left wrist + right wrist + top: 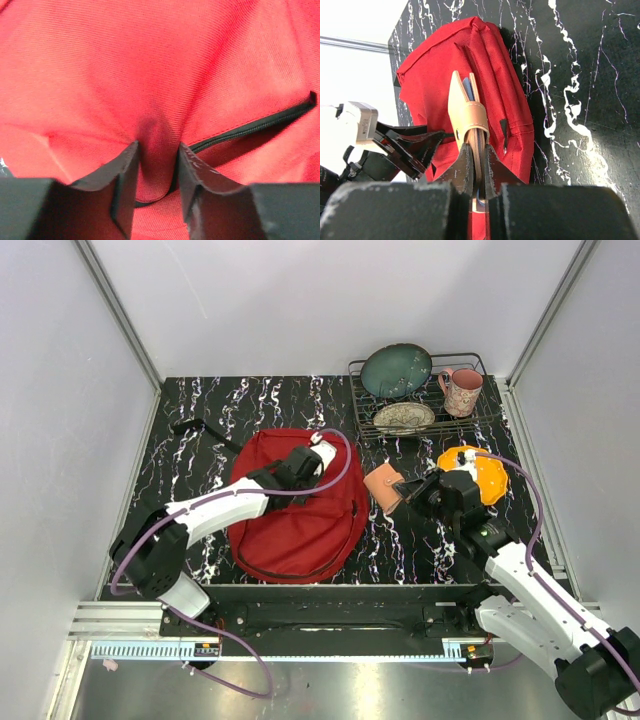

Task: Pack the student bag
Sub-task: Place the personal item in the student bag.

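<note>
The student bag (300,525) is laid on the surface (200,405); its fabric is pinched by the left hand (157,155); a tan notebook (462,105) is gripped by the right hand (477,160).

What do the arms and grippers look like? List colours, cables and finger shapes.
The left arm and right arm have white shells with black joints; a purple cable loops along each. The left gripper and right gripper are black, each with two flat, wedge-shaped matte fingers.
</note>
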`<state>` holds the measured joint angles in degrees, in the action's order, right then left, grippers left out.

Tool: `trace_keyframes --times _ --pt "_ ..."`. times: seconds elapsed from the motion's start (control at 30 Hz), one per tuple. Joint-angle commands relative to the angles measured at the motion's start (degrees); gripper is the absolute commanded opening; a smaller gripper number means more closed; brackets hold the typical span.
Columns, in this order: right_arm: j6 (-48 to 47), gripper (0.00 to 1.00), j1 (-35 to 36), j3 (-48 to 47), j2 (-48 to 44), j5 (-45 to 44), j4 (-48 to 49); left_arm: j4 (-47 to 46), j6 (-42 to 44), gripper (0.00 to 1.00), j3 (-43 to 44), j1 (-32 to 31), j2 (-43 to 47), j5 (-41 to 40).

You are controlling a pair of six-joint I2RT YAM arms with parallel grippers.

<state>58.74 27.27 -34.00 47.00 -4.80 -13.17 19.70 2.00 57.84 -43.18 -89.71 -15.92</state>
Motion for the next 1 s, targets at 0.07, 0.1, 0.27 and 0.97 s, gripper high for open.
trace_keyframes --times 0.07,0.1,0.27,0.97 --pt "-0.1 0.04 -0.8 0.3 -1.0 1.1 2.9 0.8 -1.1 0.15 -4.5 0.6 -1.9 -5.1" --pt "0.0 0.04 -0.8 0.3 -1.1 1.1 3.0 0.9 -1.3 0.13 -4.4 0.6 -1.6 -5.3" --pt "0.1 0.04 -1.0 0.4 -0.9 1.4 2.9 2.3 -1.8 0.07 -3.6 0.0 1.3 -5.7" --pt "0.4 0.06 -1.1 0.5 2.1 4.6 5.9 9.8 -7.4 0.00 8.1 -0.3 9.9 -2.9"
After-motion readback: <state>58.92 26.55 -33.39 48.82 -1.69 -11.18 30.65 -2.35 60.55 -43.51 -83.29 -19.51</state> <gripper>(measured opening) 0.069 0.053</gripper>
